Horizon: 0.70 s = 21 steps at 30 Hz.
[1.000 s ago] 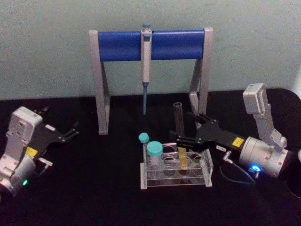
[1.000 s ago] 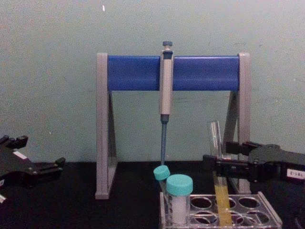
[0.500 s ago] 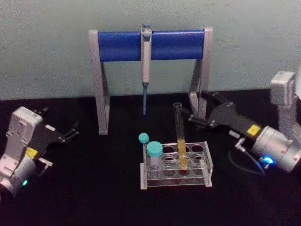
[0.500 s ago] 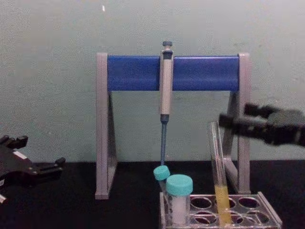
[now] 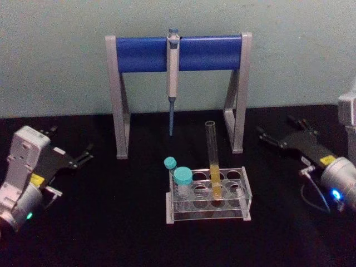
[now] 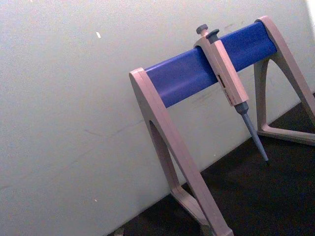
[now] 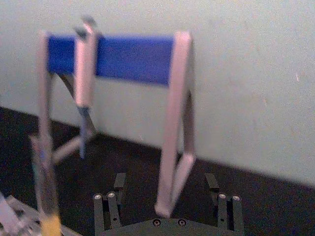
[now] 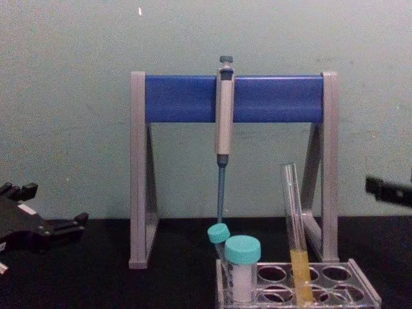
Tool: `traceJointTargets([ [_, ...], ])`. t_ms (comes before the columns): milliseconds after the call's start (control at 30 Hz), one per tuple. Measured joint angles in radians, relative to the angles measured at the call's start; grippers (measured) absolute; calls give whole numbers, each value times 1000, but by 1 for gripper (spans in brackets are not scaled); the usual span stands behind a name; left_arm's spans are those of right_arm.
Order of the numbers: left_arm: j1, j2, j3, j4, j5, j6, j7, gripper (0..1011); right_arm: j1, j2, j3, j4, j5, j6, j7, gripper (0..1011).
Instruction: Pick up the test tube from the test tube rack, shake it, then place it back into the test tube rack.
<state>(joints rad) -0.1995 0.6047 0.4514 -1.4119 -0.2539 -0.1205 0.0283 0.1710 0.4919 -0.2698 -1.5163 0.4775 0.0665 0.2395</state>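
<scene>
Clear glass, one test tube (image 5: 212, 158) stands in the test tube rack (image 5: 245, 194) beside two teal-capped tubes (image 5: 182, 183). The right hand (image 5: 276, 137) hangs spread and empty, well right of it. The parked left hand (image 5: 84, 155) seems spread too.

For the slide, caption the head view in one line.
Test tube of yellow liquid standing in the test tube rack, right hand open beside it, left hand parked.
</scene>
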Motion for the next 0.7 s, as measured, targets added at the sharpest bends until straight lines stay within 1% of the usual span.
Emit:
traceJointTargets([
  [133, 0, 0, 0, 0, 0, 0, 0, 1001, -17, -10, 3, 28, -8, 45, -15, 1000],
  [267, 0, 0, 0, 0, 0, 0, 0, 1001, -22, -17, 5, 49, -11, 69, -12, 1000],
  [700, 0, 0, 0, 0, 0, 0, 0, 1001, -22, -16, 5, 45, -11, 66, -12, 1000],
])
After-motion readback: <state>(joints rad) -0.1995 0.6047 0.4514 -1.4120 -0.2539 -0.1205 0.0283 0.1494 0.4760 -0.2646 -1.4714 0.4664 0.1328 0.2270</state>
